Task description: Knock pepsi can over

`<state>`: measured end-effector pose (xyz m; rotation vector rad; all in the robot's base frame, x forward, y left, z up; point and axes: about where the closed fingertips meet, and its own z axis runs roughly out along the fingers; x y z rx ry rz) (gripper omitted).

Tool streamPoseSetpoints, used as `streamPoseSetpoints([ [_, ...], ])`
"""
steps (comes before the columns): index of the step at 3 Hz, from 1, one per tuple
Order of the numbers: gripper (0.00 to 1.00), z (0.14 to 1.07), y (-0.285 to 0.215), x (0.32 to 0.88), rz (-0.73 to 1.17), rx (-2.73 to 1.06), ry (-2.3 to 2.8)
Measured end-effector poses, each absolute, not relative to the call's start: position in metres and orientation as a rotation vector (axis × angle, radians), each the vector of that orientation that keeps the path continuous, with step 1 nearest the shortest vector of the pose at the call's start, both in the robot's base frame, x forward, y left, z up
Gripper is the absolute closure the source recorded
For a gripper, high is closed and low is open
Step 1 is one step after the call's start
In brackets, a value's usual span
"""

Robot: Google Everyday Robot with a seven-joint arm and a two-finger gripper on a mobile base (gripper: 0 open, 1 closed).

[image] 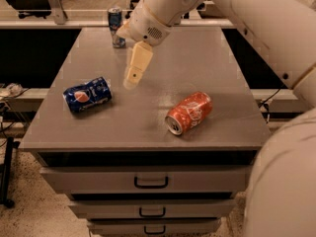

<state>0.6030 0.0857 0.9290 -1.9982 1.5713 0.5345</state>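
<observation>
We found the pepsi can toppled, lying crosswise just view-left of our gripper, wide open and empty above the cabinet top.

Three cans are on the one table. One dark blue pepsi can lies on its side at the left of the frame. One orange-red can lies on its side right of centre. One slimmer light-blue can stands upright at the upper left, by the table's far edge. That makes two cans down and one up.

Under the tabletop are three stacked drawers, the top drawer showing most fully. Each has one dark handle, so three handles. One arm comes in from the upper right. It carries one gripper, which hangs over the table at upper centre, just right of the pepsi can and apart from it.
</observation>
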Motion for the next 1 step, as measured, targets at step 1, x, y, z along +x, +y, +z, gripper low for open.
streamPoseSetpoints([
  [1, 0.00, 0.9302, 0.0823, 0.6020, 0.546, -1.986, 1.575],
])
